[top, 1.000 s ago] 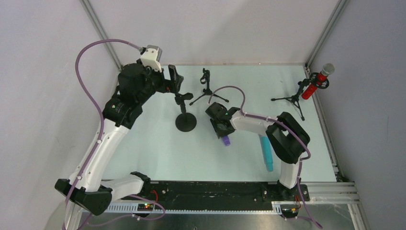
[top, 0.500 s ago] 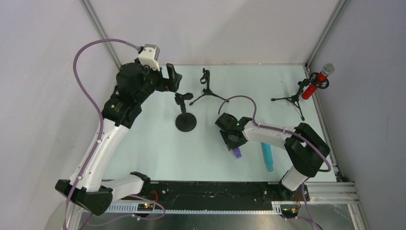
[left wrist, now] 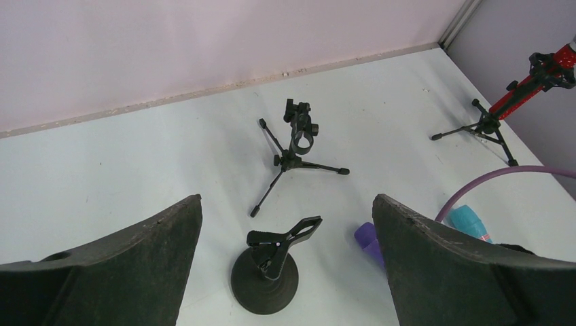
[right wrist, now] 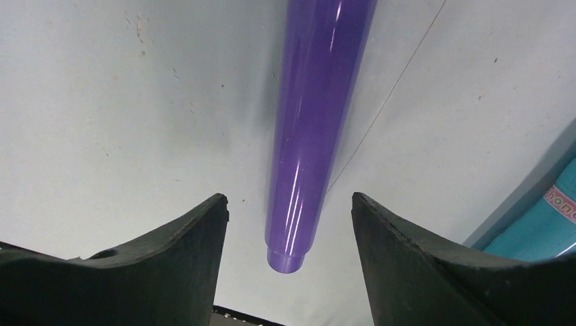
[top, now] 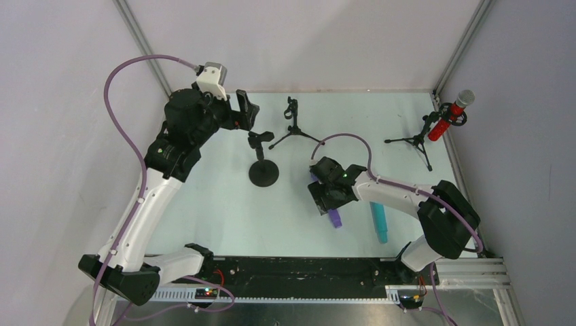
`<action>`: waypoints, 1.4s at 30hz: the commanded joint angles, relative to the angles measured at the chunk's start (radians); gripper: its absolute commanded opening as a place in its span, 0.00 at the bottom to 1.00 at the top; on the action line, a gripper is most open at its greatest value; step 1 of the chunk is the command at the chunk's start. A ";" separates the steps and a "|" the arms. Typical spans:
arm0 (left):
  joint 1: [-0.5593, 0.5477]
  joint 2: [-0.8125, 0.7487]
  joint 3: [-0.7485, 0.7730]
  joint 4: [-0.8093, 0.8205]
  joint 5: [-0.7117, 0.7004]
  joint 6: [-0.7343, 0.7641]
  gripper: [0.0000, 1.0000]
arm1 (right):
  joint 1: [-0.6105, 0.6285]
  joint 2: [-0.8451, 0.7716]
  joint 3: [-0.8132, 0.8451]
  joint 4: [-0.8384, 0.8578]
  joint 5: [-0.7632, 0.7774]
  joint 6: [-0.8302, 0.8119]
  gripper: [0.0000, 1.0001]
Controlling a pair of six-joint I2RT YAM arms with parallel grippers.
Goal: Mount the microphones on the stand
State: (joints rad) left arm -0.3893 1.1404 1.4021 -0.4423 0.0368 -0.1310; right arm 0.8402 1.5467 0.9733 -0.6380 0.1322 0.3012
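Right gripper [right wrist: 289,204] is spread wide, its rough black fingers [right wrist: 156,265] straddling the purple mic [right wrist: 312,122] with a gap on each side, nothing clamped. That mic is a smooth, glossy tube tapering to a small stepped end, and it looks to be lying flat on the table [top: 204,204] near the middle. Teal mic [top: 378,221] lies just beside it on the right, roughly parallel, so that side's tighter. The left side is bare matte tabletop.

Left gripper [left wrist: 286,204] is also wide apart and holding nothing, up over the far left of the table. Below it sits the round-base stand [left wrist: 265,275] with its clip tilted, and beyond that an empty tripod [left wrist: 295,146] with a ring holder.

Red mic [top: 441,125], glittery with a silver mesh head, is slanted in the far tripod [top: 414,141] at the far right corner by the wall. A purple cable [left wrist: 516,168] arcs up over the right gripper.
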 commanded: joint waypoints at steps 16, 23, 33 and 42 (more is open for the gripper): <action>0.032 -0.029 -0.022 0.043 0.005 -0.020 0.98 | -0.072 0.091 0.245 0.018 -0.012 -0.033 0.72; 0.043 -0.028 -0.024 0.045 0.019 -0.027 0.98 | -0.089 0.172 0.259 0.012 0.043 -0.040 0.68; 0.052 -0.025 -0.025 0.047 0.030 -0.031 0.98 | -0.095 0.310 0.256 0.035 0.004 -0.035 0.64; 0.061 -0.025 -0.026 0.048 0.039 -0.035 0.98 | -0.095 0.351 0.255 0.049 -0.001 -0.035 0.43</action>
State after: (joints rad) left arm -0.3412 1.1332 1.3796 -0.4286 0.0570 -0.1543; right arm 0.7475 1.8614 1.2133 -0.5987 0.1169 0.2680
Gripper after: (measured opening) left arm 0.985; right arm 0.495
